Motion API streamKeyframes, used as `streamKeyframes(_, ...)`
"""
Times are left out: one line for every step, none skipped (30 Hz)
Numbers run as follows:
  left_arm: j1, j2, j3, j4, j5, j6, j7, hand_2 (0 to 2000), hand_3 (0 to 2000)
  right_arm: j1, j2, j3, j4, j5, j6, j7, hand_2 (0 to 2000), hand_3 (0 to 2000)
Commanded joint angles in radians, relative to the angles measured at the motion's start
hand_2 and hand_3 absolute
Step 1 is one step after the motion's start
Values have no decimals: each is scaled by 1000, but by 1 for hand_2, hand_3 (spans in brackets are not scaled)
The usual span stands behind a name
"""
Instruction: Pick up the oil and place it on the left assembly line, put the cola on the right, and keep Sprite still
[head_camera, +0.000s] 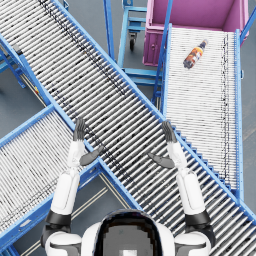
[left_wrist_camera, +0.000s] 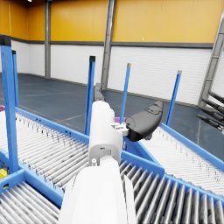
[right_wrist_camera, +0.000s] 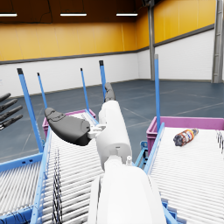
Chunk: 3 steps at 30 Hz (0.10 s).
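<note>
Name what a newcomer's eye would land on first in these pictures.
A dark bottle with an orange label lies on its side on the right grey roller conveyor, just short of the magenta plastic bin. Nearer, the robot's dark left hand and right hand hover empty, fingers open, over the long diagonal blue-framed roller conveyor.

Dull grey metal on the conveyor rollers (head_camera: 100, 85), smooth blue paint on the side rails (head_camera: 238, 100). Matt purple plastic for the bin (head_camera: 200, 15). Glossy bottle (head_camera: 194, 54). Smooth white shell on the left forearm (left_wrist_camera: 103, 140). Matt dark left hand (head_camera: 81, 147) and right hand (head_camera: 168, 148).
</note>
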Motion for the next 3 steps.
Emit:
streamKeyframes(0, 0, 0, 0, 0, 0, 0, 0, 0, 0, 0, 0, 0, 0, 0, 0, 0, 0)
streamKeyframes(0, 0, 0, 0, -1, 0, 0, 0, 0, 0, 0, 0, 0, 0, 0, 0, 0, 0)
streamKeyframes(0, 0, 0, 0, -1, 0, 0, 0, 0, 0, 0, 0, 0, -1, 0, 0, 0, 0)
